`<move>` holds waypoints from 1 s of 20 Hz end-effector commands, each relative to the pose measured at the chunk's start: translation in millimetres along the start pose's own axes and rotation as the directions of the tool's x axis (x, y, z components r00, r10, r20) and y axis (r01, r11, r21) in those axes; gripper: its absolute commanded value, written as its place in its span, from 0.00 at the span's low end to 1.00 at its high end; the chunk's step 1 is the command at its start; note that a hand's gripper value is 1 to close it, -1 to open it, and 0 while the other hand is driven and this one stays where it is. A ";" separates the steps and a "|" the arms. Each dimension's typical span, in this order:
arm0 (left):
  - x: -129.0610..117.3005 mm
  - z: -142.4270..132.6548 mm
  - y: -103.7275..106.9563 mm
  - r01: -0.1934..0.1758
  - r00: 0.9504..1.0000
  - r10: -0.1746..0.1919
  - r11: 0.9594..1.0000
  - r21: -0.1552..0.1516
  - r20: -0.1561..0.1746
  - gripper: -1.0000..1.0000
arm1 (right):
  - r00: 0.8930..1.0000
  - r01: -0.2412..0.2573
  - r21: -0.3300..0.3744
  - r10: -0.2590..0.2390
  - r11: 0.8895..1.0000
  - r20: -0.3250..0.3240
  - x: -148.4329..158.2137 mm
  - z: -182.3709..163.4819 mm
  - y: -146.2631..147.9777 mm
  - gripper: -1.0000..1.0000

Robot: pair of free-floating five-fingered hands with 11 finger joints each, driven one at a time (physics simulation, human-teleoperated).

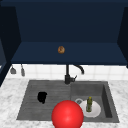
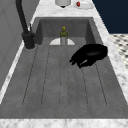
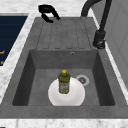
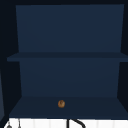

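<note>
The left robot hand (image 1: 42, 97) hovers over the ribbed drainboard (image 1: 28, 107) at the left of the sink. Its fingers are loosely curved and apart, with nothing between them; the left side view shows it palm down, just above the ribs (image 2: 90, 54).

From this pose the risk I judge likeliest is a knock rather than a drop. To the right of the robot hand, a big red ball (image 1: 67, 115) sits low at the near edge of the front view, and I cannot tell how near it is to the hand. Farther right and at the far rim, the black faucet (image 1: 67, 75) arches over the basin, so a high sweep across could catch its spout. Right again, the green bottle (image 1: 89, 104) stands upright on a white plate (image 1: 97, 111). It is tall and narrow on a smooth dish, so a sideways brush from curved fingers would probably topple it or send it sliding, and the basin's step could catch a low hand.

The bottle stands in the basin, well apart from the robot hand, to its right and lower. It is in the middle of the plate (image 3: 75, 96), with the drain (image 3: 82, 79) just beside the plate's far left edge
</note>
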 end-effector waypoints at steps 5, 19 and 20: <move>0.0 0.0 0.0 0.000 1.000 0.000 1.000 0.000 0.000 0.50 | 1.000 -0.023 0.032 0.024 0.999 -0.016 51.2 -3.8 -43.9 1.00; 0.0 0.0 0.0 0.000 1.000 0.000 1.000 0.000 0.000 0.50 | 1.000 -0.018 0.043 0.019 0.999 -0.018 159.9 -18.4 -108.0 1.00; 0.0 0.0 0.0 0.000 1.000 0.000 1.000 0.000 0.000 0.50 | 1.000 -0.019 0.042 0.020 0.999 -0.018 167.1 -20.4 -111.0 1.00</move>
